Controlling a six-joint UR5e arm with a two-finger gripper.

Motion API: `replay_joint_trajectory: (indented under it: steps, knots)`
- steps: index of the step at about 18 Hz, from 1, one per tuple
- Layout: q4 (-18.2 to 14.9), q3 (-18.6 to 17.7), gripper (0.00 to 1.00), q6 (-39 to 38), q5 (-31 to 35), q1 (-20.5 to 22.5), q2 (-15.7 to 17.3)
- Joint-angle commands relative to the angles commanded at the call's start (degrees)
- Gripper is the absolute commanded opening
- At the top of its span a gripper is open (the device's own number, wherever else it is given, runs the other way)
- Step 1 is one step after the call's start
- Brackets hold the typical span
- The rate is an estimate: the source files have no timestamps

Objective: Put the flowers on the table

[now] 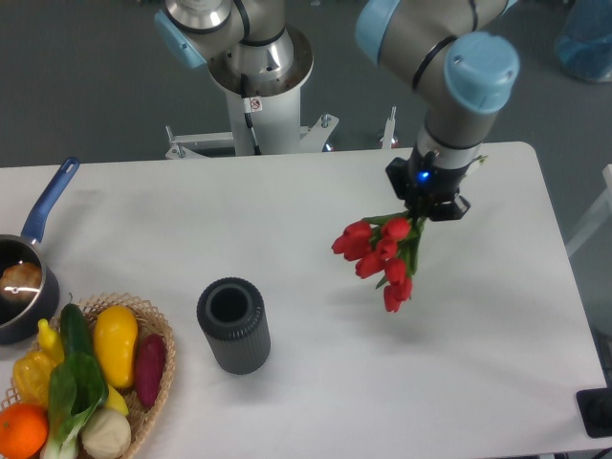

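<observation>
White table (316, 201) bears vase (233, 325), basket (153, 382), saucepan (24, 277)

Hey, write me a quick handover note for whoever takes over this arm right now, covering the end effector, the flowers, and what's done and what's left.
End effector: shut on the flowers, gripping the stem end, buds hanging down to the left.
Flowers: apparently held in the air over the right half of the table, not resting on it.
Nearby: dark ribbed vase stands upright and empty, left of the flowers; vegetable basket and blue-handled pot at the left edge.
Done: flowers picked up.
Left: lower them onto open table, release, retract.
</observation>
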Motion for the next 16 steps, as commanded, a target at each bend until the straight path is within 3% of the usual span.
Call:
replay_joint_trajectory:
  steps: [6, 8, 9, 10, 12, 16]
  knots:
    - [0.35, -1.76, 0.20, -5.43, -4.31, -2.37, 1.23]
    - [3.06, -2.03, 0.31, -9.48, -5.28, -3.86, 0.62]
    - [4.03, -2.03, 0.52, -9.84, -5.28, -4.31, 0.36]
    - [4.74, -2.29, 1.00, -9.93, -5.19, -4.40, 0.35]
    - [6.93, -2.21, 1.00, -9.58, -5.11, -4.22, 0.53]
    - [7.30, -1.51, 1.00, -9.75, -5.02, -3.35, 0.53]
